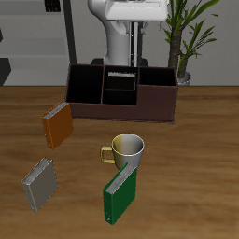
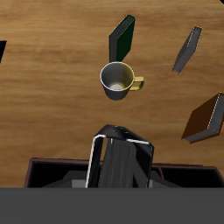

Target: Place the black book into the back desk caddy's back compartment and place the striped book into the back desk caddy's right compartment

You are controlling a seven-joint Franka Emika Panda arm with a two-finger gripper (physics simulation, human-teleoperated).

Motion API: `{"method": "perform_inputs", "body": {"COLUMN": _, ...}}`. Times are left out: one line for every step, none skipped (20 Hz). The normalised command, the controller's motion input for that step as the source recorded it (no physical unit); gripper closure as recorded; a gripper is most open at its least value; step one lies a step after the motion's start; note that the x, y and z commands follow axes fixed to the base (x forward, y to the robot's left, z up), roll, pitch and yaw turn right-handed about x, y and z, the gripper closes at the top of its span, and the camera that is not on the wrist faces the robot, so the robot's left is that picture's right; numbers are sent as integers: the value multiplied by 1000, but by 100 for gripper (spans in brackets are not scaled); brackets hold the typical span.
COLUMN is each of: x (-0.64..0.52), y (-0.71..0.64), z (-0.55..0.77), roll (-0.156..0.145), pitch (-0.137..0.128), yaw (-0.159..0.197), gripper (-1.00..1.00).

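Tool (image 1: pixel 121 71) hangs over the back desk caddy (image 1: pixel 149 110), right above its middle section. It's clamped on the striped book (image 2: pixel 121 162), held upright; wrist view shows the black/white cover filling the space betw. the fingers, book's lower end at or just inside the caddy's top — can't tell how deep. In the exterior view the book is only a small pale sliver at the tool, hard to read.

Black book: can't make it out in either view; caddy interior is dark, so what's inside the slots can't be told. Right compartment vs. the other end section not distinguishable w/ confidence.

On the worktop (image 1: pixel 196 177), in front of the caddy: yellow mug (image 1: pixel 125 148), near centre, handle out to one side. Green book (image 1: pixel 120 193) just beside it, nearer front edge, standing tilted. Grey book (image 1: pixel 39 183) well apart, near front edge. Orange-brown book (image 1: pixel 58 123) farther back, nearer the caddy's end. None touches the caddy. Potted plant (image 1: pixel 189 37) behind the caddy; robot's base partly cut off.
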Motion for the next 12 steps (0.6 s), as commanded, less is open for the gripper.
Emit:
{"method": "perform_inputs", "body": {"x": -187, "y": 474, "z": -112, "roll": 17, "pitch": 7, "yaw": -22, "gripper": 100}}
{"method": "perform_inputs", "body": {"x": -63, "y": 453, "z": -43, "roll": 166, "pitch": 32, "yaw": 18, "gripper": 100}}
{"method": "perform_inputs", "body": {"x": -83, "y": 421, "z": -246, "roll": 111, "pitch": 159, "yaw": -55, "gripper": 100}}
{"method": "perform_inputs", "body": {"x": -124, "y": 340, "z": 20, "roll": -72, "pitch": -106, "yaw": 21, "gripper": 100}}
{"method": "perform_inputs", "body": {"x": -30, "y": 350, "z": -163, "roll": 106, "pitch": 52, "yaw": 22, "gripper": 100}}
{"method": "perform_inputs", "body": {"x": -56, "y": 249, "z": -197, "roll": 28, "pitch": 112, "yaw": -74, "gripper": 100}}
{"method": "perform_inputs", "body": {"x": -176, "y": 713, "z": -303, "roll": 73, "pitch": 36, "yaw": 57, "gripper": 100}}
{"method": "perform_inputs", "body": {"x": -22, "y": -79, "z": 46, "roll": 0, "pitch": 0, "yaw": 0, "gripper": 100}}
{"method": "perform_inputs", "body": {"x": -122, "y": 285, "z": -111, "roll": 2, "pitch": 72, "yaw": -52, "gripper": 100}}
{"method": "perform_inputs", "body": {"x": -223, "y": 528, "z": -140, "roll": 109, "pitch": 11, "yaw": 48, "gripper": 100}}
{"method": "perform_inputs", "body": {"x": -135, "y": 144, "z": -136, "roll": -85, "pitch": 76, "yaw": -42, "gripper": 100}}
{"method": "perform_inputs", "body": {"x": -223, "y": 443, "z": -111, "roll": 91, "pitch": 69, "yaw": -34, "gripper": 100}}
